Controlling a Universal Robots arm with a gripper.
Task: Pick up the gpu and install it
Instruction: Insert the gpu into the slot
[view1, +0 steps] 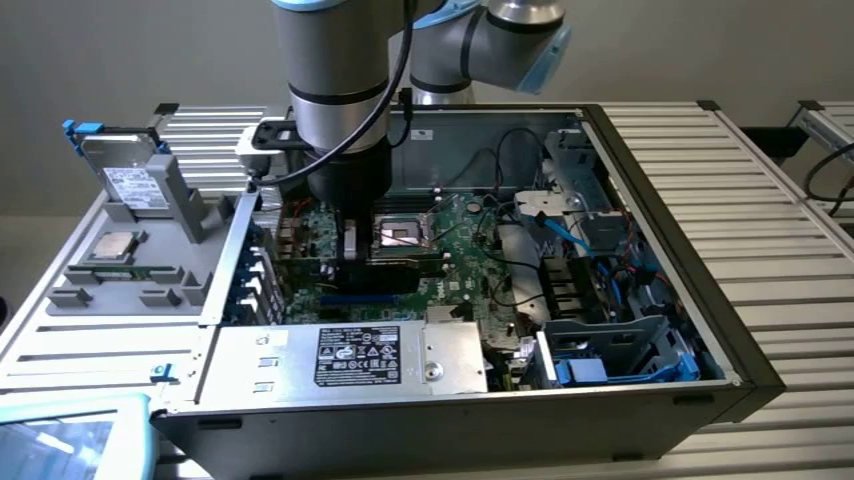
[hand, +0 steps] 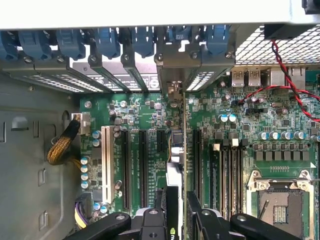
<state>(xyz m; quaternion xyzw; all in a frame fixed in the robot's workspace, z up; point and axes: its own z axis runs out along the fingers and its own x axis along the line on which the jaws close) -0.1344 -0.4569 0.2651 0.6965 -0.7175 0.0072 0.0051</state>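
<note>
Here, nearest to us in the exterior view, the open computer case (view1: 747, 370) lies on the slatted surface (view1: 787, 250), with a labelled metal cover (view1: 358, 356) along its front edge. Behind that cover we see the green motherboard (view1: 461, 250). Over its part toward the exterior view's left, the tool (view1: 350, 245) reaches deep inside the case.

In the wrist view the tool (hand: 175, 220) is half closed around the gpu (hand: 173, 187), with one finger on each face and the card standing on its edge between them. So the picking up is done, we judge.

The gpu is over the long black expansion slots (hand: 142, 165) of the motherboard and runs parallel to them. Farther on, a grey metal bracket (hand: 172, 62), seemingly the card's own, meets the case wall that carries the slot openings and the blue clips (hand: 107, 42). Whether the lower edge of the card already sits in a slot we cannot tell, because the card itself hides it. The installing is therefore under way but not shown as finished, since the tool holds the card.
</note>
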